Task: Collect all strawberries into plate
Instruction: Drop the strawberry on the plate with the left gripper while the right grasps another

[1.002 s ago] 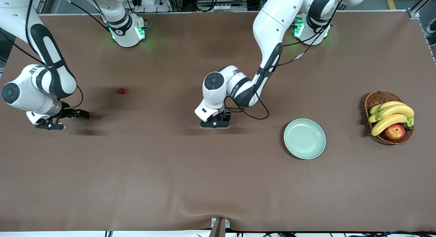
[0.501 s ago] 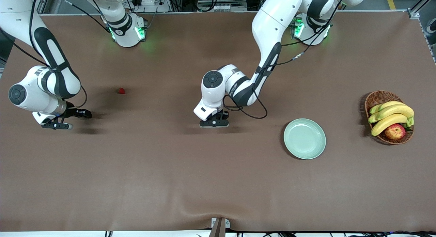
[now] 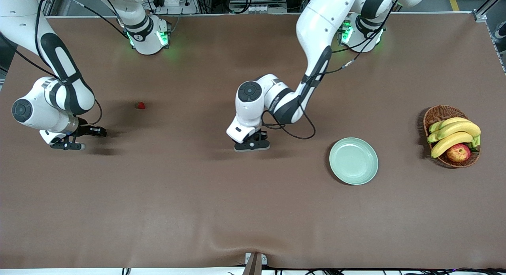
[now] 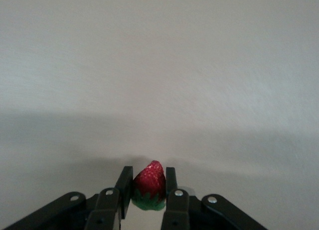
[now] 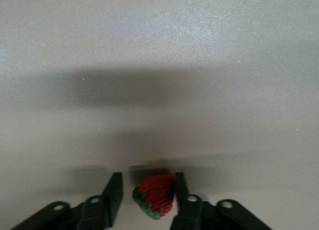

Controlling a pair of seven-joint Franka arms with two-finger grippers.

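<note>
My left gripper is low over the middle of the table and shut on a strawberry, red tip outward, held between both fingers in the left wrist view, where the gripper fills the lower edge. My right gripper is low at the right arm's end of the table. Its fingers stand open around a second strawberry, which touches one finger with a gap to the other. A third strawberry lies on the table, farther from the front camera than the right gripper. The mint-green plate is empty.
A brown wicker basket with bananas and a red-yellow apple stands at the left arm's end of the table, past the plate. The brown cloth has a wrinkle near the front edge.
My right gripper has shifted a little toward the middle of the table. My left gripper has shifted slightly toward the plate, and the left arm's elbow has swung the same way.
</note>
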